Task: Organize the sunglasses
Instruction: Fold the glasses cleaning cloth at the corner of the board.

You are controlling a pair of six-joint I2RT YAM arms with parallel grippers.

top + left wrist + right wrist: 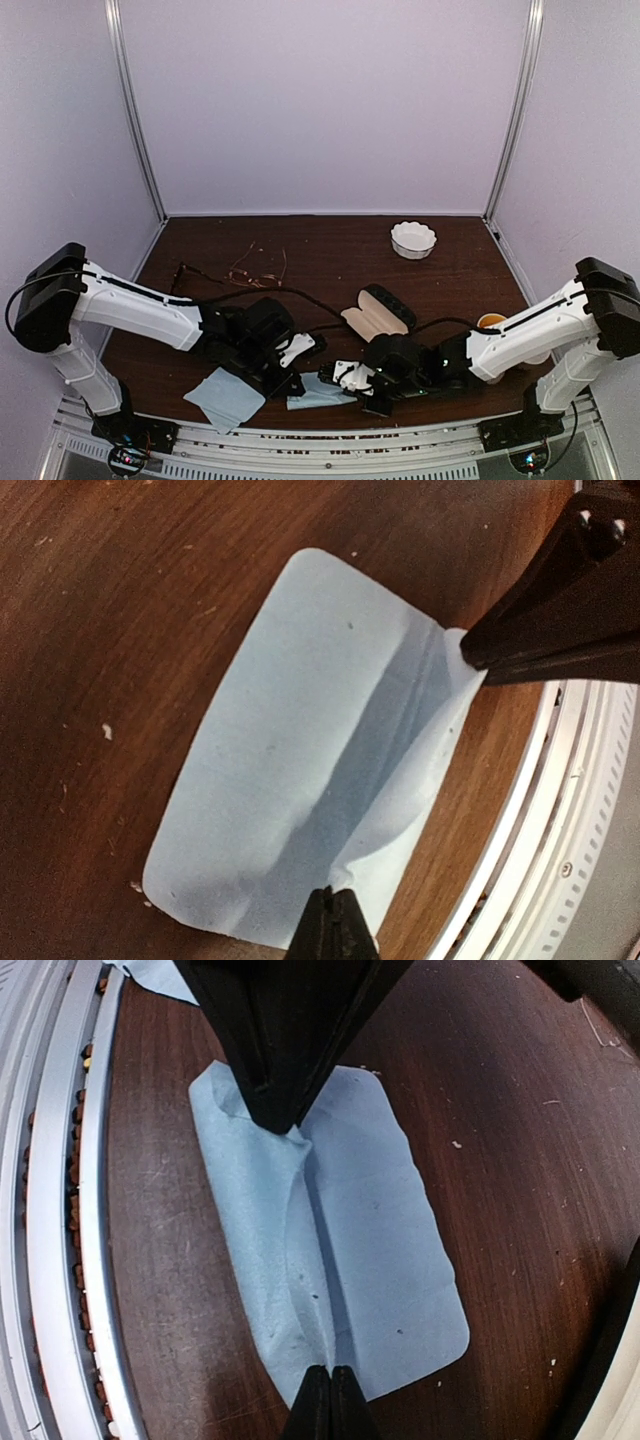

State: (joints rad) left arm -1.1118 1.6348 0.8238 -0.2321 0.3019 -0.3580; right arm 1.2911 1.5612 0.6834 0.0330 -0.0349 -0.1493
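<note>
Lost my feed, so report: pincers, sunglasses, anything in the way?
Left pincer and right pincer shut on the same blue cloth. Copper sunglasses and black sunglasses lie loose, far left; case open. Nothing on them.

Dark wooden table (330, 250) bears two blue cloths (225, 397), open case (378, 312), white bowl (413, 240); both sunglasses (258, 265) lie farther back.

Looking like a robotics lab test cell, not a home. Plain pale panels (320, 100) are walling off the top and both sides of the frame, and aluminium posts (135, 110) are running up at upper left and upper right. The left arm (130, 305) and right arm (530, 330) are sitting bolted at the bottom edge of a dark wooden table (330, 245), cables (300, 293) trailing, and a slotted metal rail (300, 447) is running along the bottom
</note>
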